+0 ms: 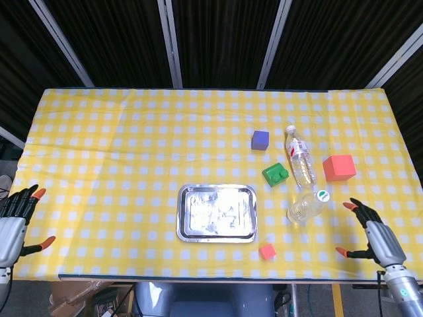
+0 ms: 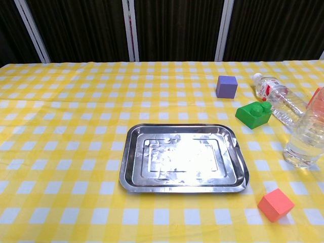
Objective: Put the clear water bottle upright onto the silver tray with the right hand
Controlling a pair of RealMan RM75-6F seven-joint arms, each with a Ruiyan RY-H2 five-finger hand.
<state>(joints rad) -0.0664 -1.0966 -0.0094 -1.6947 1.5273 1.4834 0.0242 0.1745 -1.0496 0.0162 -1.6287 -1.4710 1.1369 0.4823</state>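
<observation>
Yellow checked table (image 1: 132,145): clear bottle (image 1: 308,205) stands upright right of the silver tray (image 1: 184,228), not yet on it. Right hand (image 1: 371,235) nearby, fingers apart, empty, placed to reach. Left hand (image 1: 14,221) spread, idle at the edge.

Purple cube (image 1: 260,139), green brick (image 1: 275,174), red cube (image 1: 339,167), small red cube (image 1: 267,251), lying labelled bottle (image 1: 299,157) on yellow checked tablecloth (image 1: 119,152).
</observation>
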